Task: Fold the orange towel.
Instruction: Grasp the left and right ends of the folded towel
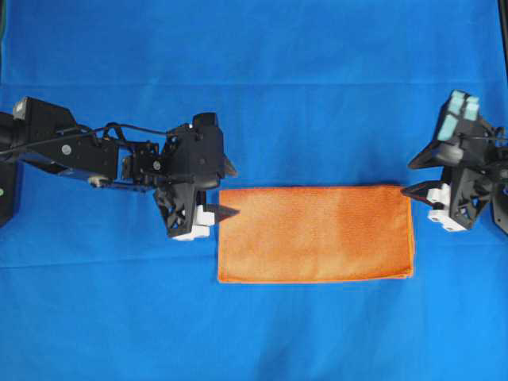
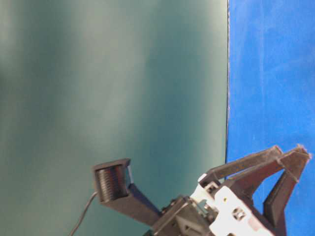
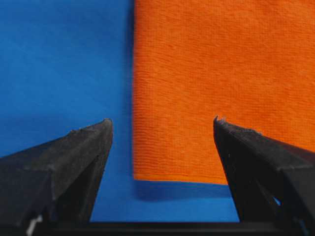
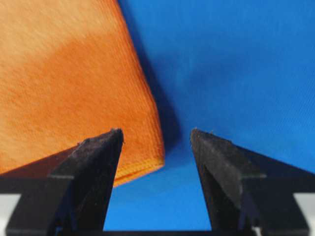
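The orange towel lies flat on the blue cloth as a wide rectangle, with layered hems along its right edge. My left gripper hovers at its upper left corner, open and holding nothing. In the left wrist view that gripper straddles the corner of the towel without touching it. My right gripper is open just beyond the upper right corner. In the right wrist view this gripper frames the towel corner between empty fingers.
A large blue cloth covers the whole table under the towel. In the table-level view a black and white gripper body stands before a green wall; which arm it belongs to is unclear.
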Robot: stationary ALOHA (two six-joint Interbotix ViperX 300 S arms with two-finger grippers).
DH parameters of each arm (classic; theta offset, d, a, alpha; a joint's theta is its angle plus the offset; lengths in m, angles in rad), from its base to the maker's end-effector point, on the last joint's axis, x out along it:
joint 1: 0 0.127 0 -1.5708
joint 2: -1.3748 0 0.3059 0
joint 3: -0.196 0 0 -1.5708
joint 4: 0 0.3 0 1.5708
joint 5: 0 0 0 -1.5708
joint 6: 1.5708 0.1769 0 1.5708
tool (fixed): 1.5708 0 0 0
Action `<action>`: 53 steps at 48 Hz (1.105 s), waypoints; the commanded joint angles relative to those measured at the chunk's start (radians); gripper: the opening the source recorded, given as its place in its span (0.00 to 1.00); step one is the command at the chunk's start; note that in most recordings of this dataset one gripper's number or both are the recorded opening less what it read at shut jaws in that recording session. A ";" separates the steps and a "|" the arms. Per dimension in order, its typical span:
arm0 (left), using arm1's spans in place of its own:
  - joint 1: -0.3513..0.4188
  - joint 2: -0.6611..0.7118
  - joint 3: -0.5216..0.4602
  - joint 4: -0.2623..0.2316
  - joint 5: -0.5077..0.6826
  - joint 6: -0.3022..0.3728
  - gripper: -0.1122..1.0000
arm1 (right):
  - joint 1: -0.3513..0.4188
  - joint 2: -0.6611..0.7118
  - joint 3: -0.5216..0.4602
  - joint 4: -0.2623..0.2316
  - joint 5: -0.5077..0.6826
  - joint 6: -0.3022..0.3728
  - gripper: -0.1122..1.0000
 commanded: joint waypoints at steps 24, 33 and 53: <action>0.035 0.132 -0.015 0.003 -0.002 -0.014 0.79 | -0.021 0.291 -0.002 0.006 -0.175 0.003 0.65; 0.035 0.132 -0.020 0.002 0.008 -0.020 0.71 | -0.020 0.288 -0.002 0.006 -0.175 0.002 0.62; 0.020 0.137 -0.057 0.002 0.138 -0.017 0.11 | -0.015 0.282 0.003 0.002 -0.213 -0.009 0.12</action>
